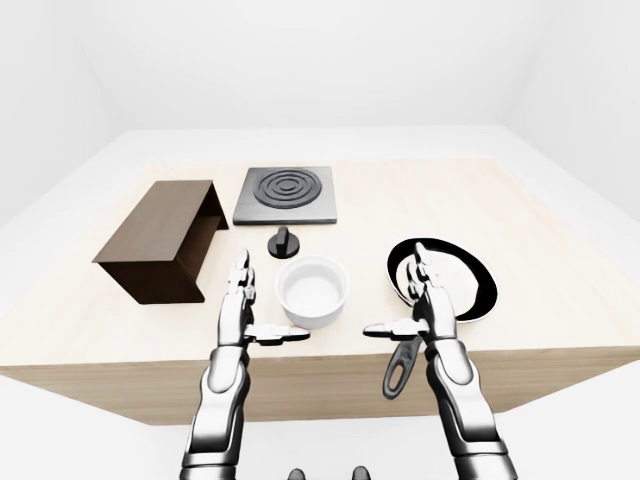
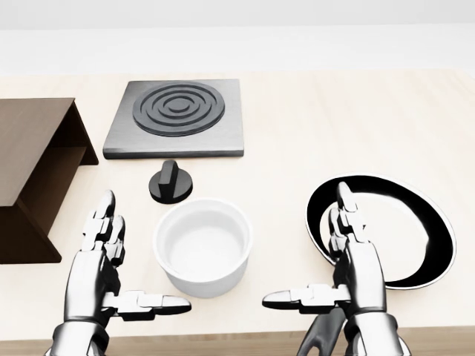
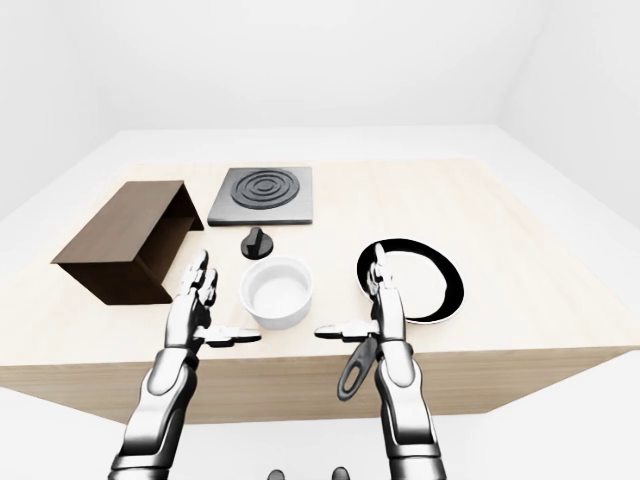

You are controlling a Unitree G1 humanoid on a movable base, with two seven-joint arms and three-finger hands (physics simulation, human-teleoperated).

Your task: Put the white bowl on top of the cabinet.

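Note:
The white bowl (image 2: 204, 248) stands empty and upright on the light wooden table (image 2: 334, 126), low in the middle of the head view. A dark brown cabinet (image 1: 160, 235), an open-sided box, lies at the left with its flat top bare. My left hand (image 2: 142, 261) hovers just left of the bowl, fingers raised and thumb pointing right under the bowl's side, open and holding nothing. To the bowl's right my right hand (image 2: 306, 248) mirrors it, open, with its thumb pointing left. Neither hand touches the bowl.
A black frying pan (image 2: 393, 230) lies right of the bowl, partly behind my right hand, its handle (image 1: 398, 368) reaching past the table's near edge. A grey hotplate (image 2: 178, 119) sits above the bowl, with a black knob (image 2: 171, 182) between them.

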